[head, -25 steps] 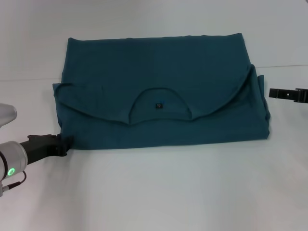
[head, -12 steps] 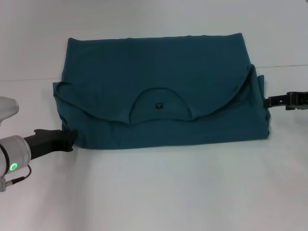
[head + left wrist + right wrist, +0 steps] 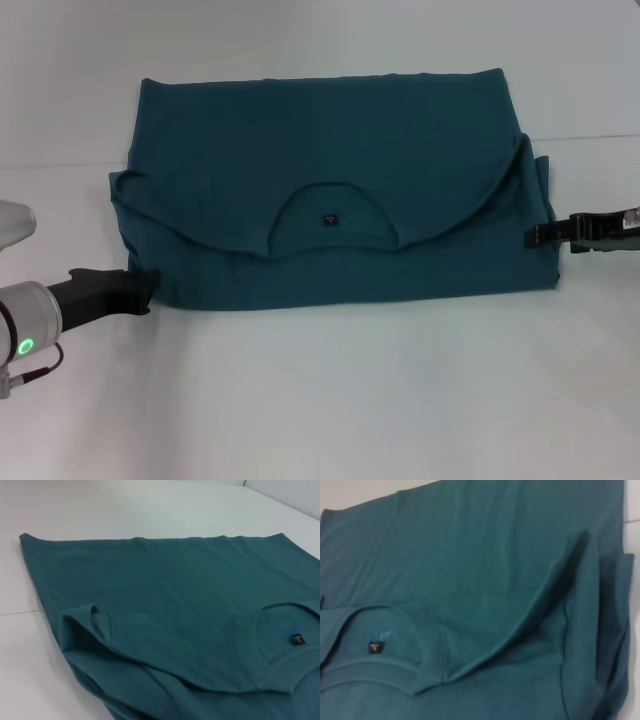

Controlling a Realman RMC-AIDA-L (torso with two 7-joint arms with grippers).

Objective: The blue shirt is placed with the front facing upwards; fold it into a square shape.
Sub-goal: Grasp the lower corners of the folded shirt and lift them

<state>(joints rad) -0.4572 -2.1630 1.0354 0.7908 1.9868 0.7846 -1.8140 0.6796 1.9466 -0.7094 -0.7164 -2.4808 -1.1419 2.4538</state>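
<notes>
Shirt: blue shirt (image 3: 330, 190) lies flat on white bench (image 3: 350, 400), partly folded, neckline and dark neck label (image 3: 328, 219) facing up | left pincer (image 3: 143, 291) at shirt's near left corner, seemingly touching the fabric, jaw state unclear | right pincer (image 3: 534, 236) over the shirt's right edge, grip cannot be told

White table (image 3: 330, 400), faint seam line across far part.
</notes>
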